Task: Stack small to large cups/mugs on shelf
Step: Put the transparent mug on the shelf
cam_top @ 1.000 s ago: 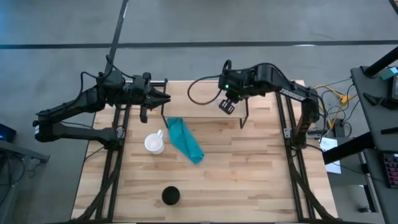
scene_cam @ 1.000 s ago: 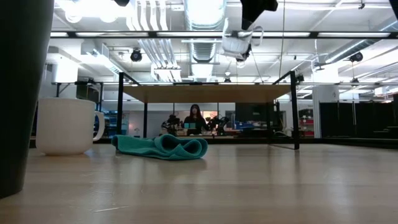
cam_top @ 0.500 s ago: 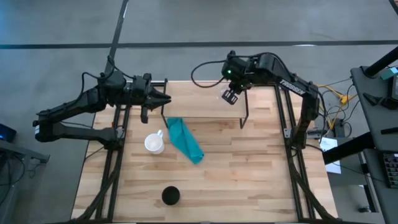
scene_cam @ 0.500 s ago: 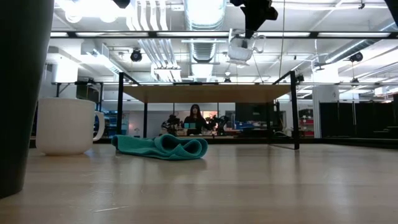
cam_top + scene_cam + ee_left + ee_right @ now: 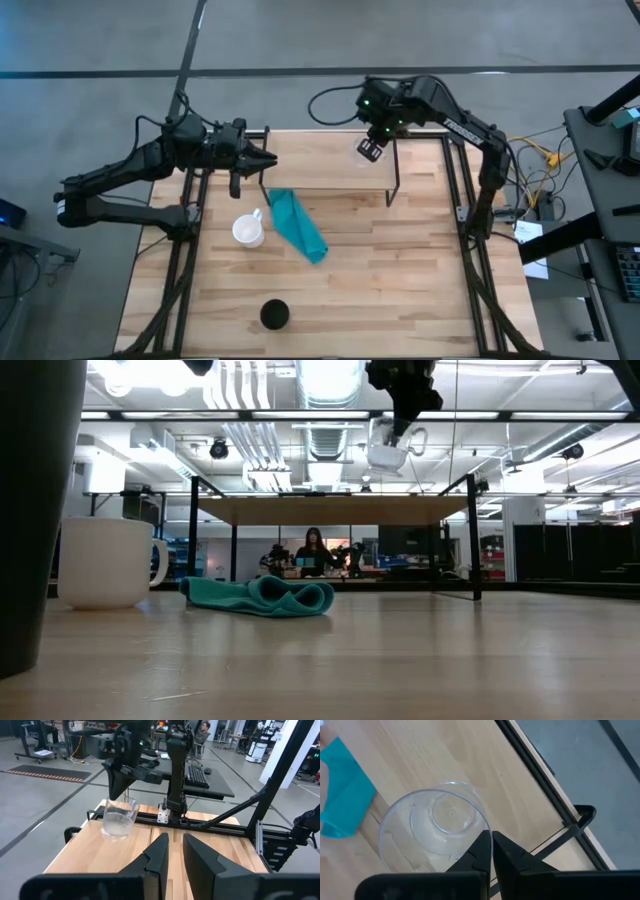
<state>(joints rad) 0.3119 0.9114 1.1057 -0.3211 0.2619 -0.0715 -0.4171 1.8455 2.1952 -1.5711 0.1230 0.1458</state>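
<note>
At the left of the table, the left gripper (image 5: 262, 160) waits over the left end of the raised light-wood shelf on thin black legs (image 5: 320, 160), its two dark fingers (image 5: 159, 851) close together with only a narrow slit between them and nothing held. Below it on the big tabletop stand the white handled mug (image 5: 248, 229) and, just beside that, the crumpled teal cloth (image 5: 298, 224). The tall black cylindrical cup (image 5: 274, 315) stands well apart, near the front edge.

Further right, the right gripper (image 5: 372, 149) hangs above the right part of the shelf, pinching the rim of the small clear glass cup (image 5: 434, 830): one finger inside the wall, one outside. In the low view the glass (image 5: 386, 448) hangs clearly above the board, not yet set down.

The step in hand looks to be placing this smallest cup on the shelf. To do it well, the arm should lower straight down with the cup kept upright until its base sits flat on the wood, well in from the back and right edges. Because the grip is on a thin rim, a slow descent matters; a tilt would land it on one edge. The fingers should part only once the base rests, then lift vertically so the inside finger does not drag the wall.
</note>
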